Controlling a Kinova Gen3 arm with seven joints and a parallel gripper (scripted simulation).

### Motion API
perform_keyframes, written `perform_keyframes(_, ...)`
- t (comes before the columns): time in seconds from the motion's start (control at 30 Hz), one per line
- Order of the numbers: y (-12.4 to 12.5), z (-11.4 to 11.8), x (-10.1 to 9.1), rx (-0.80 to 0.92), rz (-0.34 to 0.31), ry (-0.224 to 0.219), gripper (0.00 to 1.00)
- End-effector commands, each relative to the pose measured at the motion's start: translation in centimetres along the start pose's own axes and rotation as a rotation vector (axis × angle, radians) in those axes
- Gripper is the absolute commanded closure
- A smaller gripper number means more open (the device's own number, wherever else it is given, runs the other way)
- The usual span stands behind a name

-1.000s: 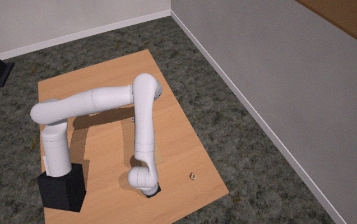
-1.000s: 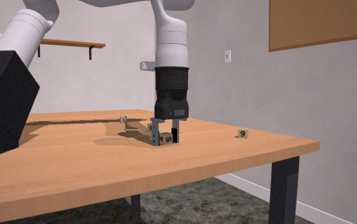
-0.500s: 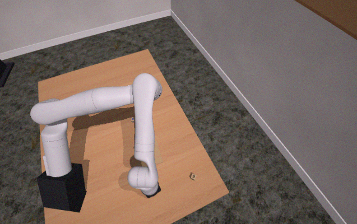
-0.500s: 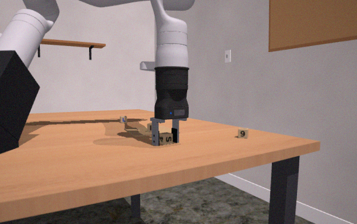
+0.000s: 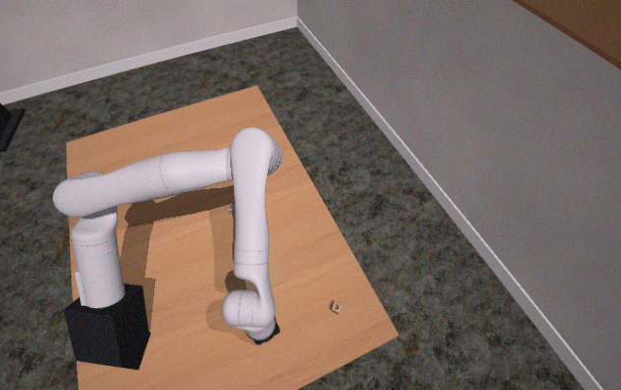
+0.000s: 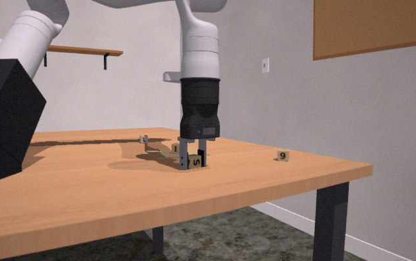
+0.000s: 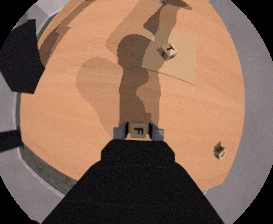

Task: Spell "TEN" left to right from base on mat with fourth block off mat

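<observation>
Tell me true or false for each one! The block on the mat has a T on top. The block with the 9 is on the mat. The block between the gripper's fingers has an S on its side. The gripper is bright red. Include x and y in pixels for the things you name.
The wooden cube block (image 6: pixel 175 149) (image 7: pixel 168 51) on the thin tan mat (image 5: pixel 275 269) (image 7: pixel 184 65) has a T on top. True.
The wooden block with the 9 (image 5: pixel 335 306) (image 6: pixel 283 155) (image 7: pixel 219 151) is on the mat. False: it's on the table, off the mat.
The wooden block between the fingers (image 6: pixel 195 161) has an S on its side. True.
The gripper (image 5: pixel 267 335) (image 6: pixel 194 164) (image 7: pixel 138 128) is bright red. False: it's black with grey fingers.
</observation>
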State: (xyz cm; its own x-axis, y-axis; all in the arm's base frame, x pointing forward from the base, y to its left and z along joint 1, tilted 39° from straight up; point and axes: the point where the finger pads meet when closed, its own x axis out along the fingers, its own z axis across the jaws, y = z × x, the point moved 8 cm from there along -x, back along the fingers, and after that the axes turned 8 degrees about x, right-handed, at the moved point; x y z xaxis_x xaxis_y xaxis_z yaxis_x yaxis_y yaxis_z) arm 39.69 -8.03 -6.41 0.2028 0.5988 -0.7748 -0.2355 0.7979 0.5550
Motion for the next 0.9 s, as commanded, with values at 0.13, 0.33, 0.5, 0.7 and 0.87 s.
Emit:
perform_keyframes(0.13,-0.05,0.03,-0.08,0.000,-0.001,-0.001,0.21)
perform_keyframes(0.33,-0.05,0.03,-0.08,0.000,-0.001,-0.001,0.51)
perform_keyframes(0.5,-0.05,0.03,-0.08,0.000,-0.001,-0.001,0.51)
perform_keyframes(0.7,-0.05,0.03,-0.08,0.000,-0.001,-0.001,0.51)
perform_keyframes(0.87,-0.05,0.03,-0.08,0.000,-0.001,-0.001,0.51)
